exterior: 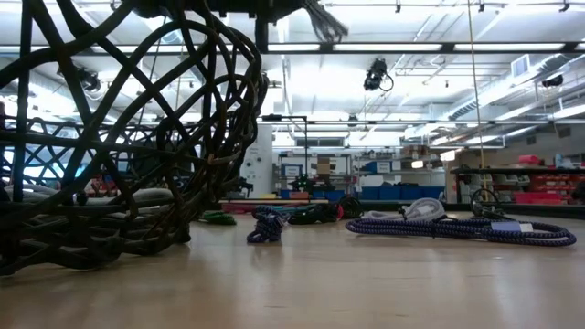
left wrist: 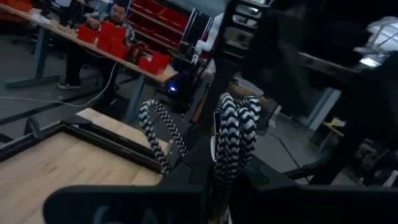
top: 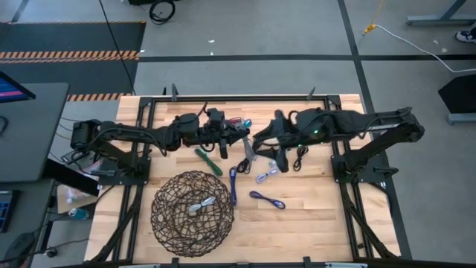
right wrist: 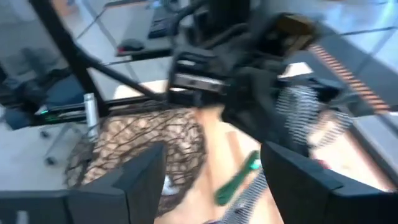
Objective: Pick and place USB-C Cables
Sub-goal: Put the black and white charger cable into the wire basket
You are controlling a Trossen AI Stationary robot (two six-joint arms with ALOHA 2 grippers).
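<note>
One pale cable [top: 199, 205] lies in the wire basket [top: 165, 223]. The left gripper [top: 239, 134] is clamped on a black-and-white braided cable [left wrist: 235, 134] above the table's far side. The right gripper [right wrist: 211, 171] stands wide, holding nothing. Green [top: 208, 161], blue [top: 233, 184], purple [top: 267, 199] and grey [top: 266, 176] cables remain on the table [top: 320, 216]. Cables under the arms are hard to count.

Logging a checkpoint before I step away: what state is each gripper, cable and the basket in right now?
left gripper: shut on the black-and-white cable, above the table.
black-and-white cable: clamped, lifted off the table.
right gripper: open, fingers wide apart.
basket: upright on the table, holding one pale cable.
green cable: lying loose on the table, outside the basket.
purple cable: lying loose on the table, outside the basket.
</note>
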